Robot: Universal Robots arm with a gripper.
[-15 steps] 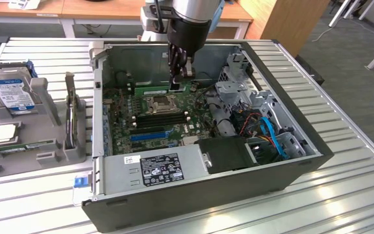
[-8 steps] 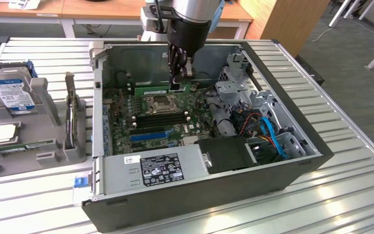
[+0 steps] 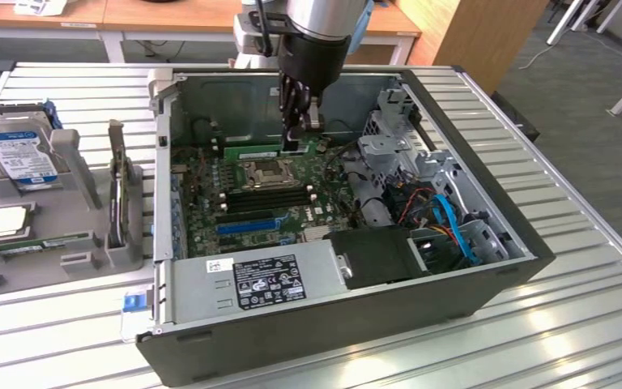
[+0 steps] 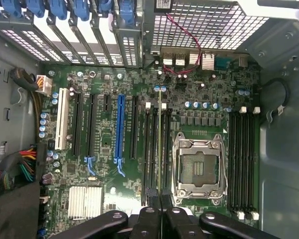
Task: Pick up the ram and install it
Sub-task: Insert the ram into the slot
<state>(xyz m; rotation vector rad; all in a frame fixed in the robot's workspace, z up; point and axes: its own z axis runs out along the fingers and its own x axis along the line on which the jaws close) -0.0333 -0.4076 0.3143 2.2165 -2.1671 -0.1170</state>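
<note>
The ram [image 3: 255,151] is a thin green stick held level inside the open computer case [image 3: 484,267], over the memory slots on the near side of the processor socket [image 3: 265,172]. My gripper [image 3: 295,138] reaches down from above and is shut on the stick. In the wrist view the ram [image 4: 160,144] shows edge-on, running along the black memory slots [image 4: 150,149] beside the socket [image 4: 198,167]. The fingertips [image 4: 148,218] clamp its near end. Whether it touches a slot I cannot tell.
A grey holder [image 3: 74,263] at the exterior view's left carries a hard drive with a blue label [image 3: 17,150] and a square silver chip [image 3: 6,220]. Inside the case are the power supply [image 3: 257,279], a metal drive cage [image 3: 398,142] and blue cables [image 3: 453,223].
</note>
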